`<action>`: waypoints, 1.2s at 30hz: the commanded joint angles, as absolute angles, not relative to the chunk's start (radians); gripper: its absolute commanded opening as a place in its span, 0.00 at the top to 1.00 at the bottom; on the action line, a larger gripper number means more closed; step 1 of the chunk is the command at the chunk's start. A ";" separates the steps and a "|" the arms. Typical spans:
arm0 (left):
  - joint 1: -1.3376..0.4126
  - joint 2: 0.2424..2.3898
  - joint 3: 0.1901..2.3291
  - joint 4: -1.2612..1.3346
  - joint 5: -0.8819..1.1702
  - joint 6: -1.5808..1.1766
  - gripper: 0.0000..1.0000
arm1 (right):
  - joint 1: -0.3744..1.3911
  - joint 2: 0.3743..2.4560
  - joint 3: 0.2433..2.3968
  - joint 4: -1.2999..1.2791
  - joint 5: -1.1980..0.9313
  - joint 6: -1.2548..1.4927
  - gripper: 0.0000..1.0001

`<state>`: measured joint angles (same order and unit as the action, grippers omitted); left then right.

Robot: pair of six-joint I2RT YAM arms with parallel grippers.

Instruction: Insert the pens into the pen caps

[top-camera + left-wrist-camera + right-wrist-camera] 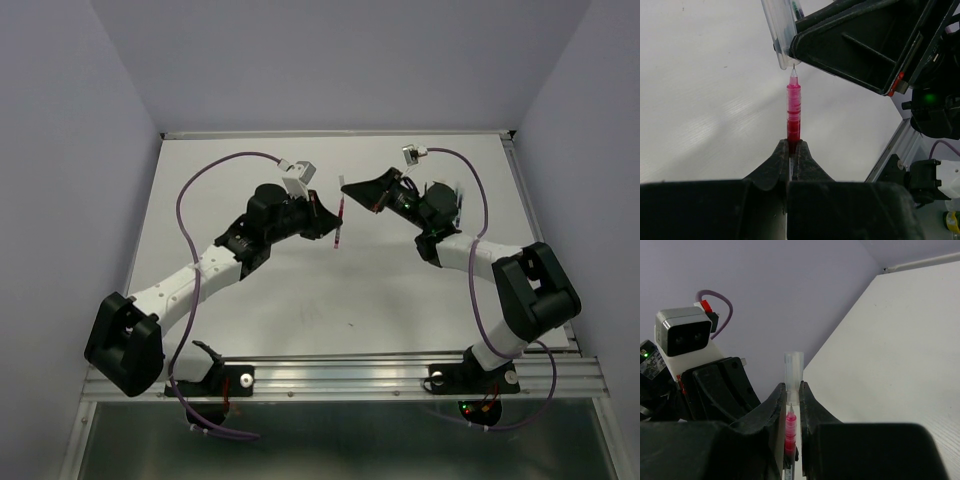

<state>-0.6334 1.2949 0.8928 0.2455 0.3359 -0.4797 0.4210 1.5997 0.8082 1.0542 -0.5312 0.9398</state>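
The pen (793, 107) I was working with was the pink-red one. It was up in the air over the middle of the table (700, 100), not lying on it. In the left wrist view it ran straight from 6 o'clock to 12 o'clock, with its thin point on top.

The left tool (794, 150) was squeezed tight on the middle of the pen, so the pen stuck out past its fingers.

Right at the pen's point, at 12 o'clock, was the open mouth of a clear cap (780, 30). The point touched that mouth. I could not tell if it was a tiny bit inside.

The cap leaned a little. Its far end pointed to 11 o'clock, so the two did not sit in one straight line.

The right tool (793, 390) was pinched on the cap. In its own view the cap stood up between the fingers at 12 o'clock, with the pen just under it at 6 o'clock.

I thought the next push should go along the pen toward 12 o'clock, after the cap was tipped straight. If not, the point might scrape the rim.
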 commanded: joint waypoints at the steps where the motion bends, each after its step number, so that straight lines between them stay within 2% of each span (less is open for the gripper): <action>1: -0.637 1.299 0.936 0.302 0.330 -0.479 1.00 | 0.431 1.585 0.810 1.157 -0.523 0.962 0.89; 22: -0.638 1.276 0.914 0.318 0.337 -0.491 1.00 | 0.440 1.563 0.830 1.069 -0.497 0.868 0.88; 36: -0.638 1.262 0.899 0.313 0.334 -0.486 1.00 | 0.440 1.588 0.861 1.105 -0.492 0.873 0.87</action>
